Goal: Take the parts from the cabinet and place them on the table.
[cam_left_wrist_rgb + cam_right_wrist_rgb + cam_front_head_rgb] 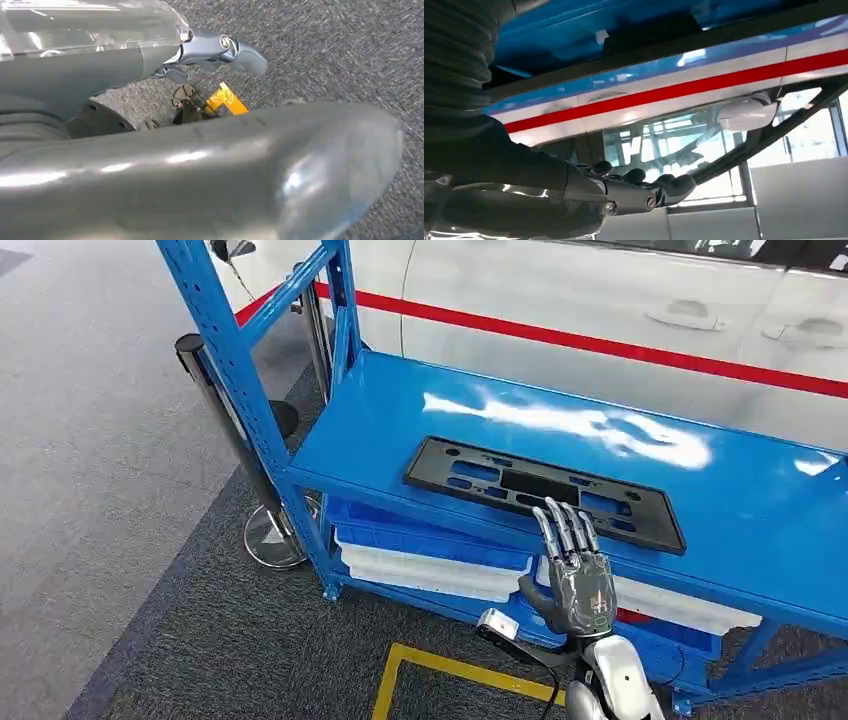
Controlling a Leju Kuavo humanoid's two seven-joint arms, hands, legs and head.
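A: Part? 
B: Black plastic licence-plate frame (pixel 545 492), flat on the blue shelf top (pixel 420 420), just past the right hand's fingertips (pixel 560 520). 
A: Right hand (pixel 573 575)? 
B: Fingers straight, holding nothing. Left hand (pixel 150 165) over grey carpet (pixel 340 55); grip unclear.

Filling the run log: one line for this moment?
right hand: open, fingers over near edge of black plastic frame | frame: flat on blue shelf top | left hand: holds nothing

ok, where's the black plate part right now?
Head view: the black plate part lies flat on the blue shelf top, near its front edge, with the right robot hand just in front of it, fingers extended.
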